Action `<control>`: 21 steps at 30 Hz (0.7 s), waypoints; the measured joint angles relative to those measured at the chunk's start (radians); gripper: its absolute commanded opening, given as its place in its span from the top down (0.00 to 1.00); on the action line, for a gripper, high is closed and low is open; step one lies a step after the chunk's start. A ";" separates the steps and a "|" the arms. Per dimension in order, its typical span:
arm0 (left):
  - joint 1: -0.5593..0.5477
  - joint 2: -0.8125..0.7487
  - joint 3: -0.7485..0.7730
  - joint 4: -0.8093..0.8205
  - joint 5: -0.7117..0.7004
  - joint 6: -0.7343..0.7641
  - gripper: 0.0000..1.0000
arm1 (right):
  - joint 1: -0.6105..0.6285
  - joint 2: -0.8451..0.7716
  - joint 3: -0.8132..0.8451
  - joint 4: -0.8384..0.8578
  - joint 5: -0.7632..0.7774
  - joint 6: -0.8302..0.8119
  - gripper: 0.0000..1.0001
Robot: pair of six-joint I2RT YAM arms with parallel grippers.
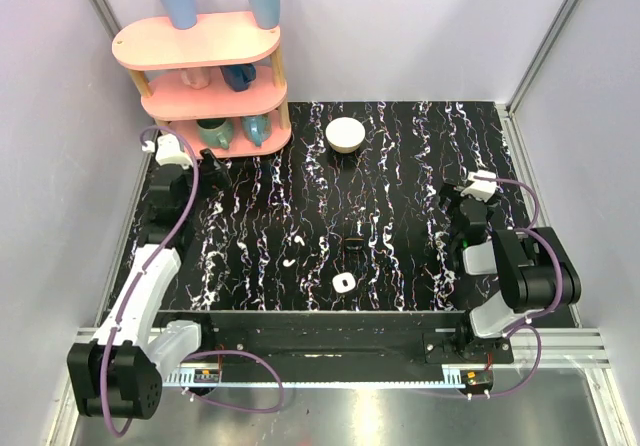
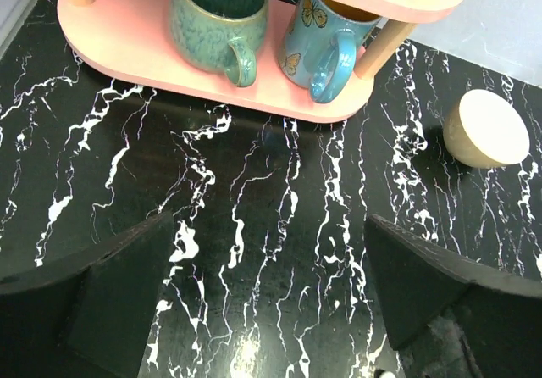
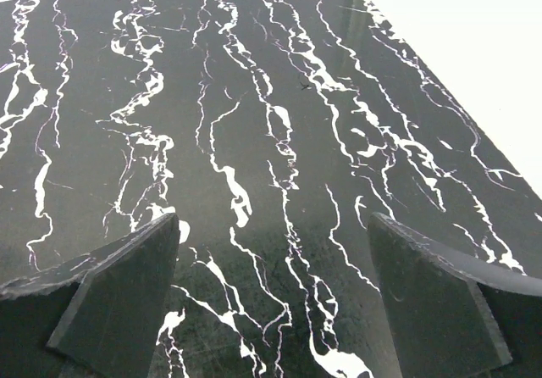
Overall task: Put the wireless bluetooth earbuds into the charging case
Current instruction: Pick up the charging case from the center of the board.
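Note:
The charging case point(image 1: 342, 283), a small white rounded square with a dark middle, lies on the black marble table near the front centre. Two tiny white earbuds point(image 1: 299, 238) point(image 1: 289, 262) lie loose to its upper left. Far off at the table's left, by the shelf, my left gripper point(image 1: 210, 166) point(image 2: 271, 251) is open over bare table. At the right side my right gripper point(image 1: 452, 198) point(image 3: 271, 259) is also open, with only marble between its fingers. Neither wrist view shows the case, but the left one shows a bit of one earbud at its bottom edge.
A small black block point(image 1: 353, 243) sits just behind the case. A white bowl point(image 1: 345, 134) point(image 2: 487, 128) stands at the back centre. A pink tiered shelf point(image 1: 200, 76) point(image 2: 127, 47) with mugs and blue cups fills the back left corner, close ahead of my left gripper.

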 measured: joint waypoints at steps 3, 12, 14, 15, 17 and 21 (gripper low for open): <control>0.000 0.000 0.061 -0.099 0.027 -0.008 0.01 | 0.010 -0.061 -0.010 -0.057 0.021 -0.001 0.00; 0.009 0.002 0.322 -0.375 0.018 -0.140 0.01 | 0.034 -0.532 0.404 -0.742 -0.115 0.170 0.00; 0.013 -0.001 0.320 -0.405 0.025 -0.137 0.01 | 0.033 -0.557 0.460 -0.822 -0.198 0.253 0.00; 0.013 -0.006 0.311 -0.408 0.036 -0.124 0.01 | 0.024 -0.563 0.469 -0.861 -0.264 0.310 0.00; 0.013 -0.023 0.288 -0.409 0.080 -0.091 0.01 | -0.001 -0.555 0.463 -0.901 -0.387 0.410 0.00; 0.013 -0.059 0.261 -0.417 0.252 -0.013 0.01 | -0.047 -0.418 0.445 -0.948 -0.624 0.558 0.00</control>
